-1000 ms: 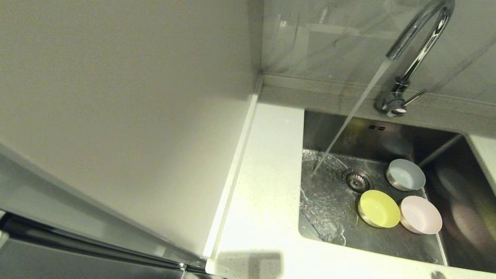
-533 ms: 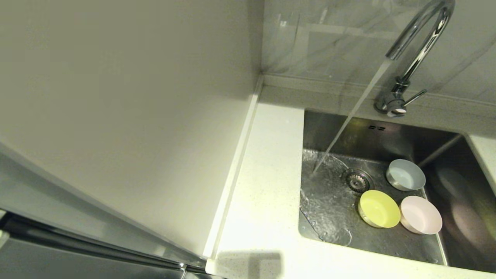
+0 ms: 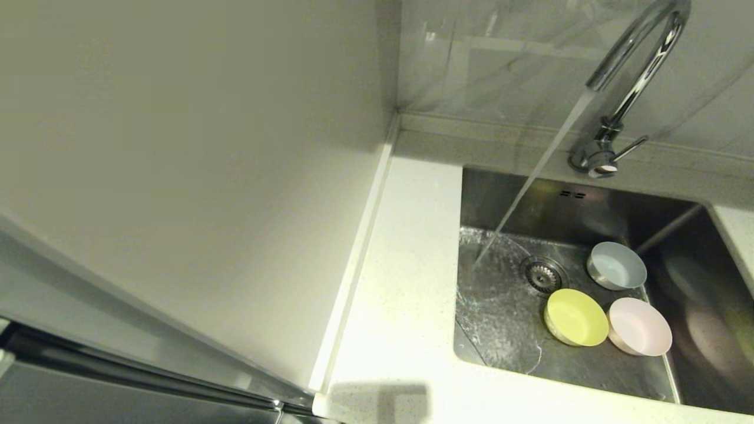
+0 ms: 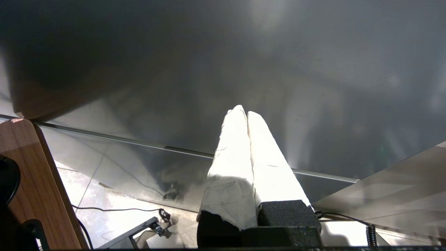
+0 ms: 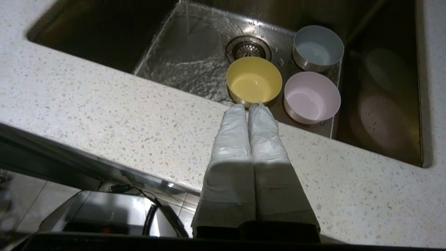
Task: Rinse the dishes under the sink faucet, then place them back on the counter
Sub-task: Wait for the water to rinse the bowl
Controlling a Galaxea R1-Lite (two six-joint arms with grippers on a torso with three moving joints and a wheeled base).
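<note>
**Three wet bowls waiting in the sink**

In the steel sink (image 3: 683, 235), right of the drain, sit your yellow-green (image 5: 254, 80), pale pink (image 5: 312, 96) and grey-blue (image 5: 318, 47) small round bowls: probably light, stiff, slippery. Pinch a rim. Right gripper (image 5: 250, 106), above the white speckled bench (image 5: 104, 115), and left gripper (image 4: 243, 112) have fingers pressed together, empty.

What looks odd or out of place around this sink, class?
The faucet runs, but its stream lands on bare sink floor beside the drain; the yellow-green bowl, pink bowl and grey-blue bowl sit outside it.

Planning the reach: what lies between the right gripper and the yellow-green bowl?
In the right wrist view, only the counter edge separates right gripper from yellow-green bowl.
</note>
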